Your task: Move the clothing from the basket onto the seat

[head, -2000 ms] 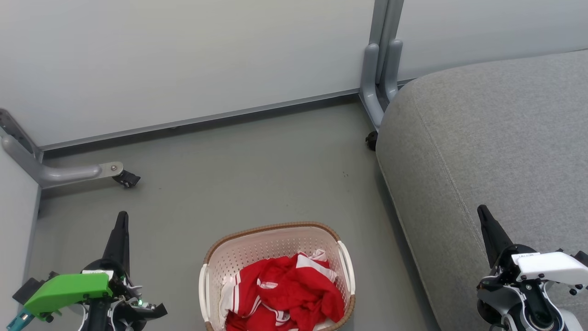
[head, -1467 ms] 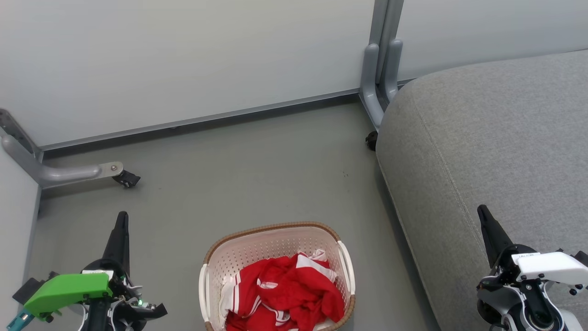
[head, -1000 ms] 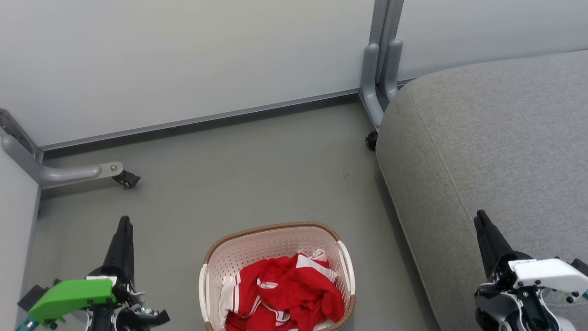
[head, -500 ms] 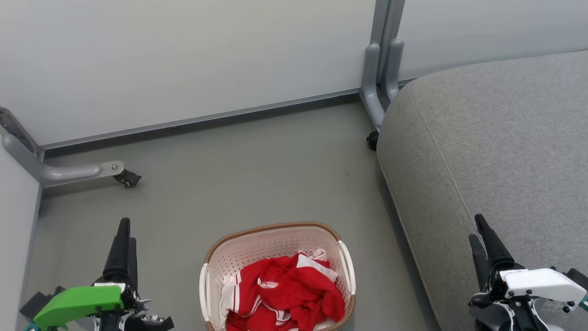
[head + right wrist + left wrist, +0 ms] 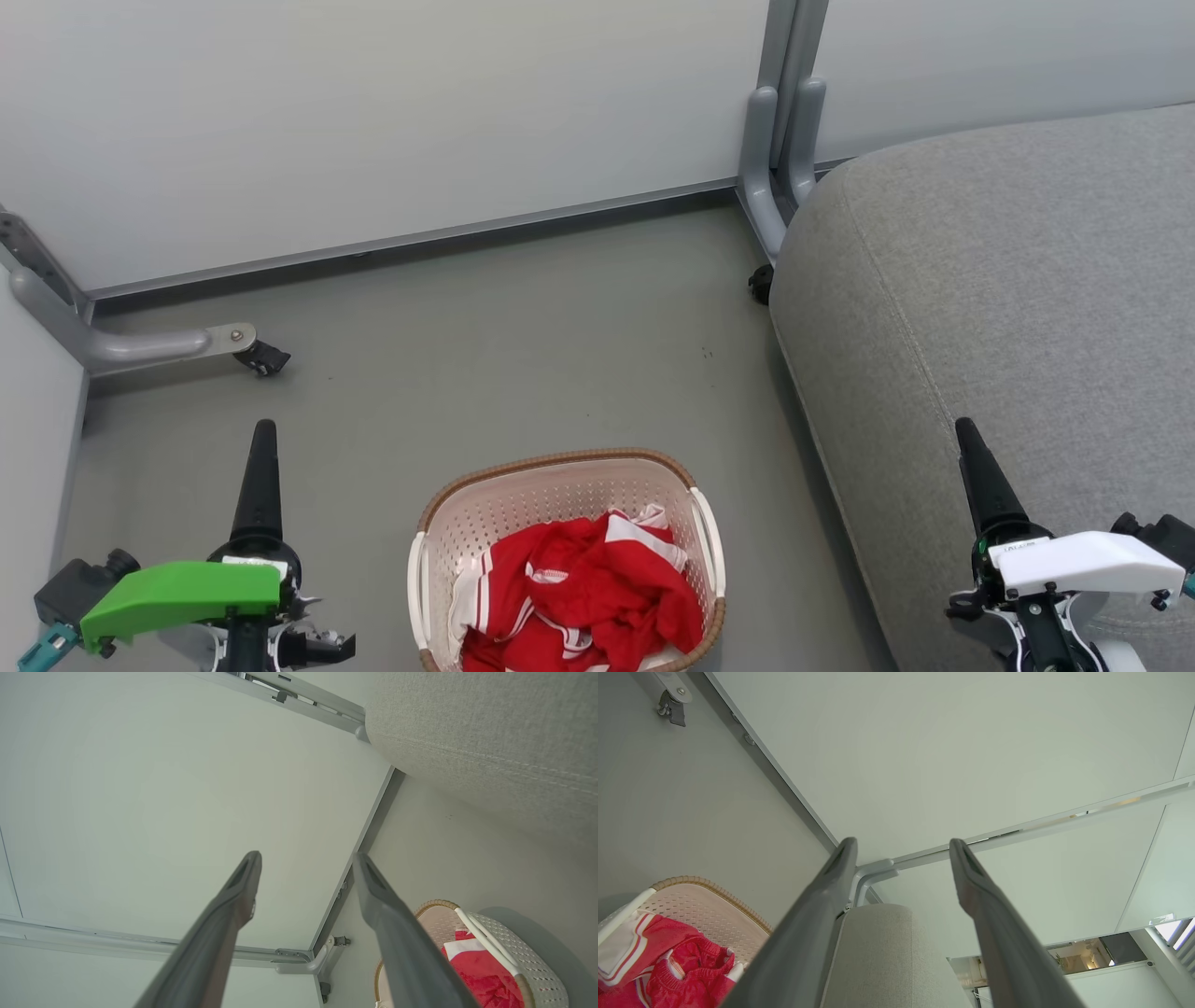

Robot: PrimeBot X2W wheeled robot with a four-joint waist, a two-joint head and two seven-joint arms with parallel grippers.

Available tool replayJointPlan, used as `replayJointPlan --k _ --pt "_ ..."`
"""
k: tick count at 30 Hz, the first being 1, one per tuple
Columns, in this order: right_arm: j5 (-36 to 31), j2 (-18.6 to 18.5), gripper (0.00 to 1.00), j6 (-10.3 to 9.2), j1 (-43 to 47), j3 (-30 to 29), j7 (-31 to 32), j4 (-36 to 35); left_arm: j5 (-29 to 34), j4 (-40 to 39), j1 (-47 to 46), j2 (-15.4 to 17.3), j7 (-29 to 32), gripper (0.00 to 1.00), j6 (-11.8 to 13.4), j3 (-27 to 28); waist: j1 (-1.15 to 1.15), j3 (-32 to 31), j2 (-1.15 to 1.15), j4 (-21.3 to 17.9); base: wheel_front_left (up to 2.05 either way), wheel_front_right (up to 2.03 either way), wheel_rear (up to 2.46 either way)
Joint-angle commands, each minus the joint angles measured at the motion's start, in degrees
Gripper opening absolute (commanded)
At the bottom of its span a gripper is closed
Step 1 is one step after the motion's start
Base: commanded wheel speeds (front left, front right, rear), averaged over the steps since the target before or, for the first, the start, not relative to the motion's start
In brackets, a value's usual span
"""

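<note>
The left gripper [image 5: 900, 847] and the right gripper [image 5: 306, 858] both stand open with nothing held; the clothing [image 5: 583, 597] lies heaped in the basket [image 5: 560, 464] between them, the seat [image 5: 1008, 280] close by the right one; a shallow pinch may catch both tangled garments and drag the light basket along.

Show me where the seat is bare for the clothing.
The seat is bare across its top, between the wall panel and the right end effector. The floor between basket and wall panel is bare too. The basket is crowded with clothing.

No readable text; white patch [image 5: 549, 576] on clothing [image 5: 611, 607] too small
</note>
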Motion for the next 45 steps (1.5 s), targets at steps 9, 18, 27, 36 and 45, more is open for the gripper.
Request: replayJointPlan --k 9,18,27,36,45 --pt "-11.24 -0.61 1.00 0.02 -0.09 1.48 -2.59 -2.90 13.83 -2.83 -0.42 0.42 -2.57 1.00 0.80 -2.75 0.00 0.09 0.00 0.26 0.00 0.00 0.00" --pt "-20.89 -0.70 1.00 0.02 0.19 3.34 -4.57 -3.45 25.55 -3.51 -0.12 0.48 -4.56 1.00 1.47 -5.21 0.00 0.15 0.00 0.62 0.00 0.00 0.00" --pt "-29.39 -0.77 1.00 0.02 0.56 4.03 -6.14 -3.73 35.08 -2.84 0.02 0.54 -6.09 1.00 2.39 -7.07 0.00 0.06 0.00 0.87 0.00 0.00 0.00" --pt "-36.09 -0.84 1.00 0.02 0.88 4.51 -7.60 -3.32 42.04 -2.48 0.22 0.58 -7.62 1.00 3.03 -8.36 0.00 -0.07 0.00 1.16 0.00 0.00 0.00" --pt "-41.38 -0.90 1.00 0.02 1.02 4.79 -8.94 -3.17 47.61 -2.60 0.33 0.63 -8.90 1.00 3.49 -9.48 0.00 -0.11 0.00 1.55 0.00 0.00 0.00"
